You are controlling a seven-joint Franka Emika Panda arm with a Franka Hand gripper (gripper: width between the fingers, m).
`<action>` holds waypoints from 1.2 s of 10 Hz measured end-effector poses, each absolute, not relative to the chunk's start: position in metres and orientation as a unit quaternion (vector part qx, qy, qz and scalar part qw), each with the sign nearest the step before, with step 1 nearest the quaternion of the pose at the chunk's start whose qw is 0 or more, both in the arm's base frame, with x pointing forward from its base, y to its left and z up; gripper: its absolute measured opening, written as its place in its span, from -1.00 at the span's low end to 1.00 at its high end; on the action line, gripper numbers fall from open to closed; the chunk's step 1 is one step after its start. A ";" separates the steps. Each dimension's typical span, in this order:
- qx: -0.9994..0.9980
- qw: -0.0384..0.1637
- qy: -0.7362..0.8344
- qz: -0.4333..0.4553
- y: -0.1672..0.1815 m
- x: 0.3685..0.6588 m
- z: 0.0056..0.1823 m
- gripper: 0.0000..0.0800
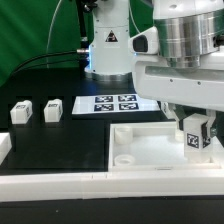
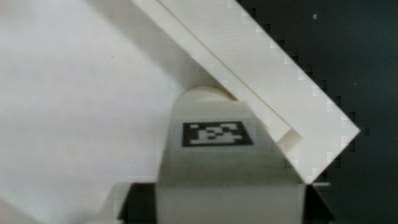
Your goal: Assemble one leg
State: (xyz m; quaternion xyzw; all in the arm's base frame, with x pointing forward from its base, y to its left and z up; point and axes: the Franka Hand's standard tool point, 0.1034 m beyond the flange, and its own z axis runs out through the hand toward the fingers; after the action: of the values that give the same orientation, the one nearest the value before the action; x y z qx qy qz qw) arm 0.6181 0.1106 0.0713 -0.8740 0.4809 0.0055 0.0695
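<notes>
End effector (image 1: pixel 193 133) is pinching the leg (image 1: pixel 191 142) over the tray (image 1: pixel 150 152) near its front right corner (socket hidden); if misaligned it could jam on the wall and tilt.

Four legs are counted in the exterior view: two loose on the table (image 1: pixel 60 150) at (image 1: pixel 20 113), (image 1: pixel 52 109) and one partly seen at (image 1: pixel 3 145), plus one in the gripper (image 1: pixel 195 135). One tray (image 1: pixel 140 150) is counted. One marker board (image 1: pixel 112 103) is seen, four tags on it. One arm is seen.
</notes>
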 end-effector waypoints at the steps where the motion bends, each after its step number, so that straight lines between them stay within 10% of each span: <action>1: -0.839 0.072 0.539 0.012 0.111 0.618 0.071 -0.27; 9: -0.658 0.082 0.747 0.035 0.114 0.620 0.070 -0.26; 10: -0.676 0.083 0.732 0.033 0.115 0.620 0.070 0.28; 12: -0.697 0.083 0.712 0.030 0.115 0.620 0.070 0.55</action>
State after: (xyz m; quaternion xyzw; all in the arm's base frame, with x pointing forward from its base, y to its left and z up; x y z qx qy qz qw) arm 0.6198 0.1147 0.0697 -0.6969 0.7117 0.0305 0.0831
